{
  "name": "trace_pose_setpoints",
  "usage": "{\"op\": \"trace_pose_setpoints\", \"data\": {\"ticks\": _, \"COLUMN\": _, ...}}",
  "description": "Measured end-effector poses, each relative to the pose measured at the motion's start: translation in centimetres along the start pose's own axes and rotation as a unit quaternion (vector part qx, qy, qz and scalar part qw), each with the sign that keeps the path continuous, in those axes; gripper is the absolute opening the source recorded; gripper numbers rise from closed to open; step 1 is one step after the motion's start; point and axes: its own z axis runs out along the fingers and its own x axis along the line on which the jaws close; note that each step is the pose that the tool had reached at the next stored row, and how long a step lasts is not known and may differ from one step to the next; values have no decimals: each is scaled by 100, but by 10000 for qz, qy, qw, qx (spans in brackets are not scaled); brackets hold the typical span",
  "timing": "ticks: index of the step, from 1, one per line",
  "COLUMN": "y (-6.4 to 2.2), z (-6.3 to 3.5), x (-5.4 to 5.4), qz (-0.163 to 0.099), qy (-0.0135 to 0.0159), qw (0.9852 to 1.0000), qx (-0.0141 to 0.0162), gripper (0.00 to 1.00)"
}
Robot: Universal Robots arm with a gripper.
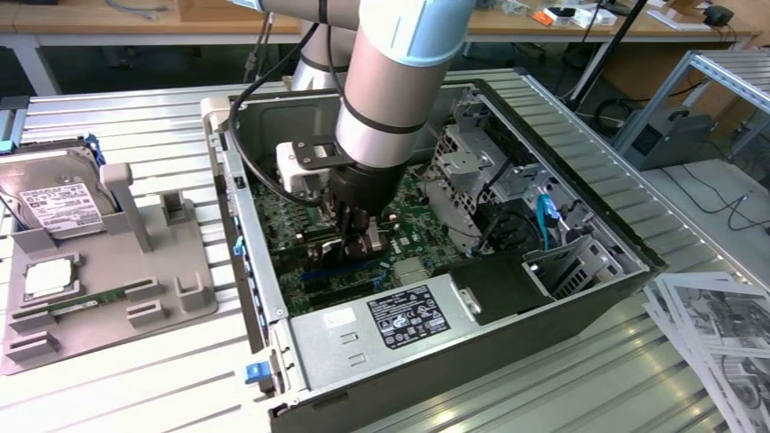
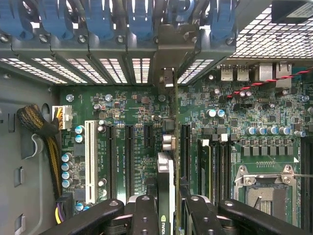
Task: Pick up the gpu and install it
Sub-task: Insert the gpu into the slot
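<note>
gpu (image 2: 165,181): edge-on and upright over the motherboard (image 2: 132,112) slots, bracket end against the rear slot covers (image 2: 98,68); cannot tell if seated
gripper (image 2: 168,208): clamped on gpu, down inside the open PC case (image 1: 361,347)
outside: hard drive (image 1: 54,207) on grey fixture (image 1: 157,271), exterior view's left

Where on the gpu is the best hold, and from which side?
Its top long edge, from above the open case, a finger on each flat face. The gpu stands on edge over the motherboard slots, leaving that edge free; the gripper holds it so.
</note>
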Motion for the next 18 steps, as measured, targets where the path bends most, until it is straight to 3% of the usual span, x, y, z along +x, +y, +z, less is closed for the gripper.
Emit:
{"op": "trace_pose_setpoints", "data": {"ticks": 13, "y": -3, "z": 42, "x": 2, "qz": 0, "qy": 0, "qw": 10000, "qx": 0, "gripper": 27}}
{"op": "trace_pose_setpoints", "data": {"ticks": 15, "y": 7, "z": 17, "x": -1, "qz": -2, "qy": -11, "qw": 10000, "qx": 30, "gripper": 27}}
{"op": "trace_pose_setpoints", "data": {"ticks": 18, "y": 10, "z": -21, "x": -2, "qz": -1, "qy": -1, "qw": 10000, "qx": 31, "gripper": 27}}
